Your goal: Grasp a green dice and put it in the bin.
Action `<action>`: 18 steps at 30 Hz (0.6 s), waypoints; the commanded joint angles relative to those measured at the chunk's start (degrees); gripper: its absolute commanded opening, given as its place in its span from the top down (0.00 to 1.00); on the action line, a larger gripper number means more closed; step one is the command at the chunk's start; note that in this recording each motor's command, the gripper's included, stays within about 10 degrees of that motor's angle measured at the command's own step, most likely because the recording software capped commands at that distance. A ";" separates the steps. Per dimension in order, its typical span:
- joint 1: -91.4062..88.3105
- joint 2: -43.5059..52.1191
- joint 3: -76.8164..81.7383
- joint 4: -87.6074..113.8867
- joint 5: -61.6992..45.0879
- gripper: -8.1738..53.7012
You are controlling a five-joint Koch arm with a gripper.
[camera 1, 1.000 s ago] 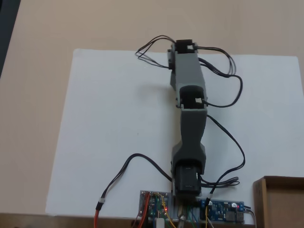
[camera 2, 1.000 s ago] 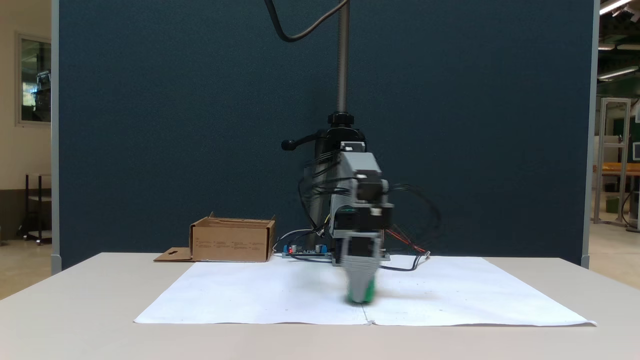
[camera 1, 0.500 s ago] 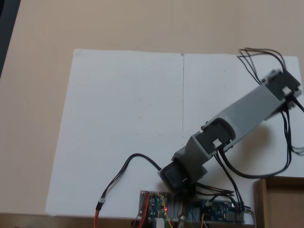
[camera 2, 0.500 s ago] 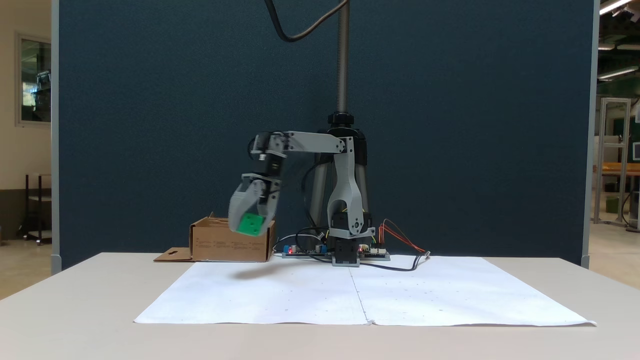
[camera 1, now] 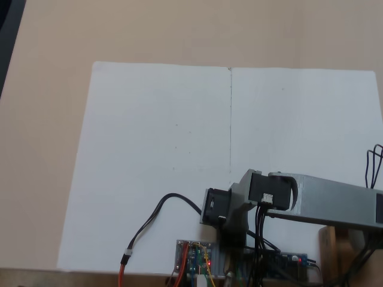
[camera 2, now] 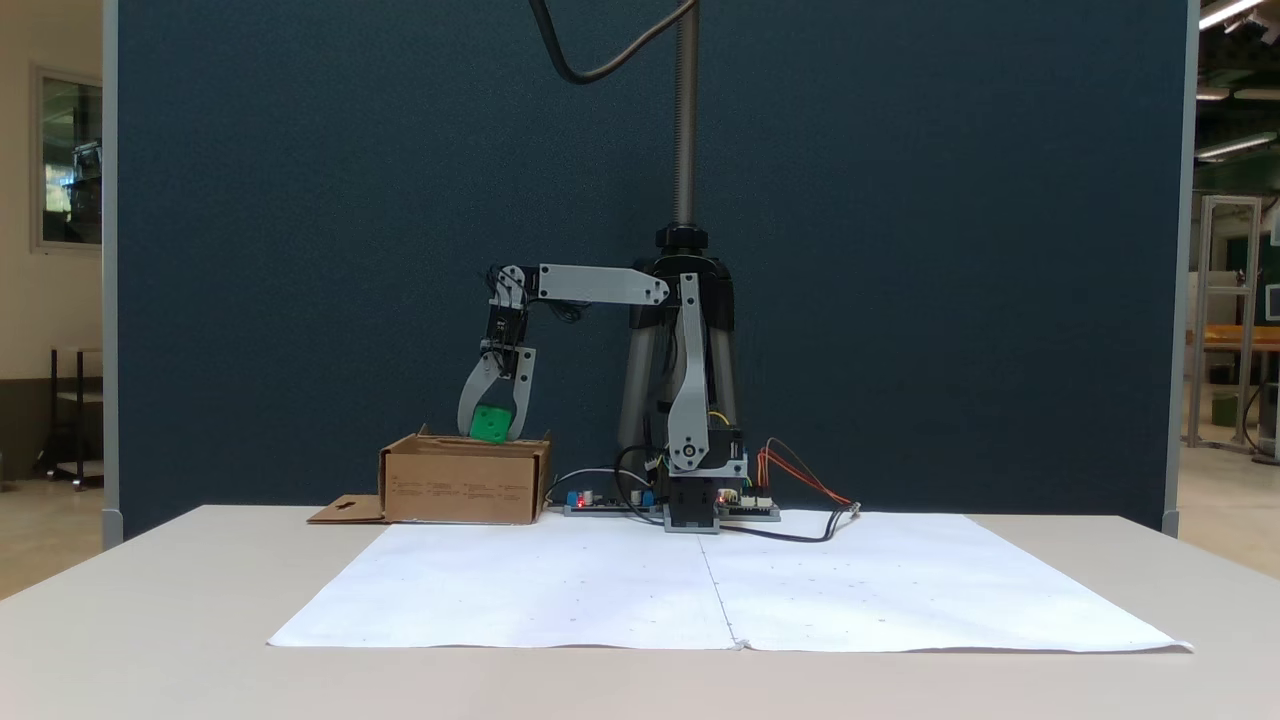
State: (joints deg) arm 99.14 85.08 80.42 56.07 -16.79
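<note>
In a fixed view from the table's front, my gripper point(camera 2: 491, 428) hangs straight down over the bin point(camera 2: 462, 482), a brown cardboard box on the left behind the paper. Its two grey fingers point(camera 2: 468, 396) are shut on the green dice point(camera 2: 490, 424), which sits just above the bin's top rim. In a fixed view from above, the grey arm point(camera 1: 335, 200) reaches right toward the frame edge, and a brown corner of the bin point(camera 1: 328, 246) shows beneath it.
A large white paper sheet point(camera 2: 720, 590) covers the table's middle. The arm's base, a circuit board point(camera 1: 194, 258) and loose cables point(camera 1: 152, 218) sit at the paper's back edge. A dark blue partition and a camera pole point(camera 2: 686, 120) stand behind.
The arm has swung from the paper's middle over to the bin, carrying the green dice. The dice now hangs directly above the bin's opening.
</note>
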 commanded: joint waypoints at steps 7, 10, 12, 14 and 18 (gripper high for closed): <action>1.23 1.32 -3.08 0.26 -4.66 0.30; 1.23 1.32 -3.08 0.26 -3.34 0.21; 1.23 1.32 -3.08 0.26 -3.08 0.20; 1.14 1.49 -3.08 0.18 -2.72 0.20; -1.49 6.77 -3.08 2.81 0.53 0.20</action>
State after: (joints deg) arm 98.96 87.71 80.42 56.07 -18.37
